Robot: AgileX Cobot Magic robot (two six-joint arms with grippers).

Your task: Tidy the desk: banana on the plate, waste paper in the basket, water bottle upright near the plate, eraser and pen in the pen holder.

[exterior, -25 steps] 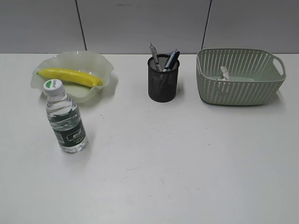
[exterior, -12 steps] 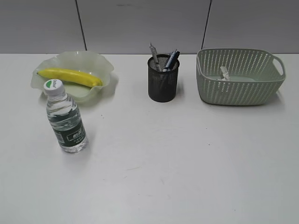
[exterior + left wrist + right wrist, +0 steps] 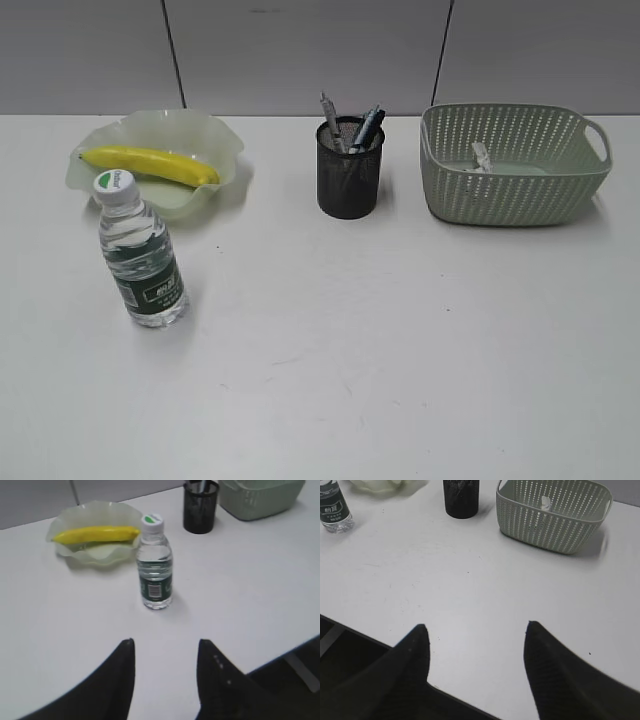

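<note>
The banana (image 3: 150,164) lies in the pale green plate (image 3: 215,135) at the back left of the white desk (image 3: 400,330). The water bottle (image 3: 141,255) stands upright in front of the plate. Pens (image 3: 365,128) stick out of the black mesh pen holder (image 3: 350,178); no eraser shows. The waste paper (image 3: 481,157) lies inside the green basket (image 3: 515,190). My left gripper (image 3: 166,642) is open and empty, back from the bottle (image 3: 155,570). My right gripper (image 3: 476,626) is open and empty over the desk's front edge, well short of the basket (image 3: 552,512).
A grey panelled wall runs behind the desk. The desk's front edge shows in both wrist views, with dark floor beyond it (image 3: 340,645). Neither arm shows in the exterior view.
</note>
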